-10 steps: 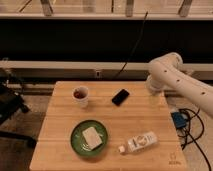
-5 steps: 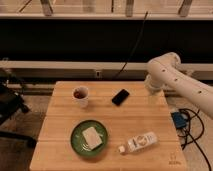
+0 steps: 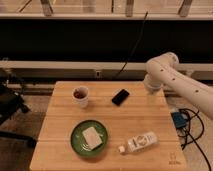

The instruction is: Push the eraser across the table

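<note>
- Locate the small flat black rectangular eraser in the upper middle of the frame, lying flat and diagonal on the square light-wood plank table, close to the far edge.
- Locate the white arm's two-finger gripper at upper right of the frame, over the table's far right corner. Near the eraser's right side but apart from it, no contact.
- Read jaws as spread wide, nothing between them.
- Judge the task as not begun: no push contact, eraser nowhere near an opposite side. Left to do: close the gap to the eraser, meet its right end, slide it across.
- Note the white paper cup with dark red contents to the left of the eraser, apart from it. Likely in the way of a straight leftward push.
- Note the round green plate at lower left, carrying a beige square block, and the white plastic bottle lying on its side at lower right.
- Find bare wood in the centre and along the right side. Best room looks to be toward the lower middle, with a lane between plate and bottle.
- Watch the far edge just behind the eraser. Little margin there, so any up-frame drift risks a drop.
</note>
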You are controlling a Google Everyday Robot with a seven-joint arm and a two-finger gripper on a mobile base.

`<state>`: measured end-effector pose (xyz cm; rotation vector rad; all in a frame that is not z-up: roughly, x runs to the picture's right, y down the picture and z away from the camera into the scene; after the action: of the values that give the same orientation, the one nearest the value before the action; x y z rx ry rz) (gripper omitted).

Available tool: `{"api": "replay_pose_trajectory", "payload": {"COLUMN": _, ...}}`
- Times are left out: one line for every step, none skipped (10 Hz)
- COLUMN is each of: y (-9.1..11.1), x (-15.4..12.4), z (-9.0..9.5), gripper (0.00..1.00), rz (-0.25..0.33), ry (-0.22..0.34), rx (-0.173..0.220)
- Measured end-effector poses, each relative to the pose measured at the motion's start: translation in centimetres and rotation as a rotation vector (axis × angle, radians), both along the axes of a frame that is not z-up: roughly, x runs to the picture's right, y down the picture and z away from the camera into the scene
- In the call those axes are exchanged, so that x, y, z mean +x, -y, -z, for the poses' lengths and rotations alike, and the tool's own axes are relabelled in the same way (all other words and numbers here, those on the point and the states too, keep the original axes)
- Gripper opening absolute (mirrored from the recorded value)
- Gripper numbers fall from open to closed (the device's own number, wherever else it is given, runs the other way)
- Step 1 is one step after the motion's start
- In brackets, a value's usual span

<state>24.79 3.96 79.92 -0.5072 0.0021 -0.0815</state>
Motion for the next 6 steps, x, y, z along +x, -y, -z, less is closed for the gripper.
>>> {"api": "replay_pose_trajectory", "payload": {"y": 0.06, "x": -0.03, "z": -0.16, "gripper": 0.80, "rz": 0.000, "ry": 0.000, "rx": 0.000}}
{"api": "replay_pose_trajectory", "payload": {"y": 0.05, "x": 0.00, "z": -0.35, "gripper": 0.80, "rz": 0.001, "ry": 0.000, "rx": 0.000}}
{"api": "replay_pose_trajectory", "payload": {"y": 0.09, "x": 0.02, "z": -0.53, "gripper": 0.80, "rz": 0.001, "ry": 0.000, "rx": 0.001}}
{"api": "replay_pose_trajectory", "payload": {"y": 0.10, "x": 0.04, "z": -0.75, "gripper": 0.80, "rz": 0.001, "ry": 0.000, "rx": 0.001}}
{"api": "replay_pose_trajectory", "payload": {"y": 0.13, "x": 0.02, "z": -1.05, "gripper": 0.80, "rz": 0.001, "ry": 0.001, "rx": 0.001}}
{"api": "replay_pose_trajectory", "payload": {"y": 0.15, "x": 0.07, "z": -1.13, "gripper": 0.80, "rz": 0.001, "ry": 0.000, "rx": 0.001}}
